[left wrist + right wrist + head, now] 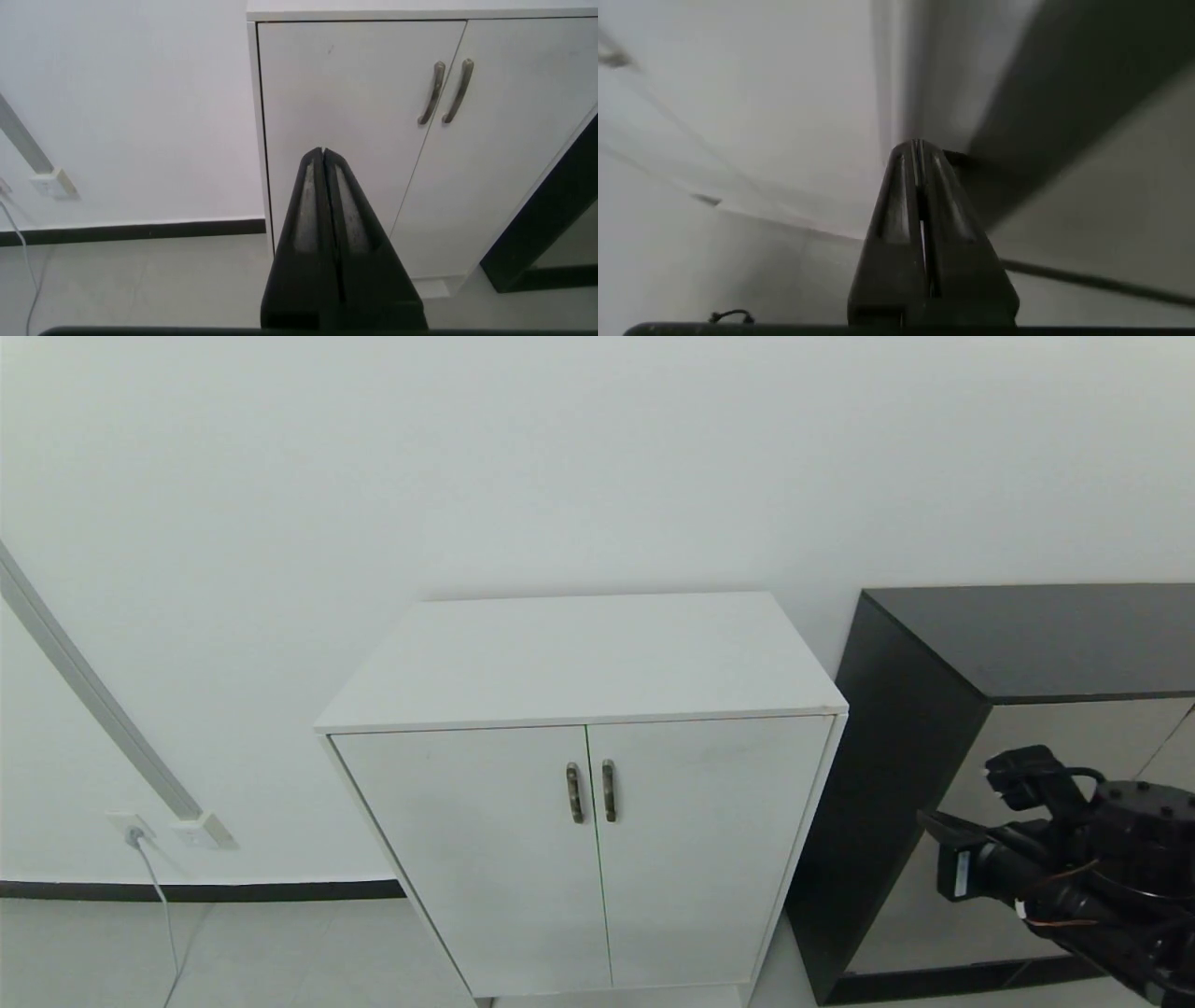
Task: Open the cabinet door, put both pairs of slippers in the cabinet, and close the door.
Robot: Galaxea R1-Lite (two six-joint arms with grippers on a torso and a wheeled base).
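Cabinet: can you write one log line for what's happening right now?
cabinet: shut | handles: not held | left jaws: shut, empty, facing left door | right jaws: shut, empty | step: door closed again

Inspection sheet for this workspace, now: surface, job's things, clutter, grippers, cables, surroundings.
Surface: pale floor.
Job's things: white cabinet, both doors shut, two handles side by side at the middle.
Clutter: nothing seen.
Grippers: left gripper shut, pointing at the white cabinet's front; right gripper shut.
Cables: grey cable hanging from a wall socket toward the floor.
Surroundings: white wall, slanting grey conduit, black cabinet right of the white one.
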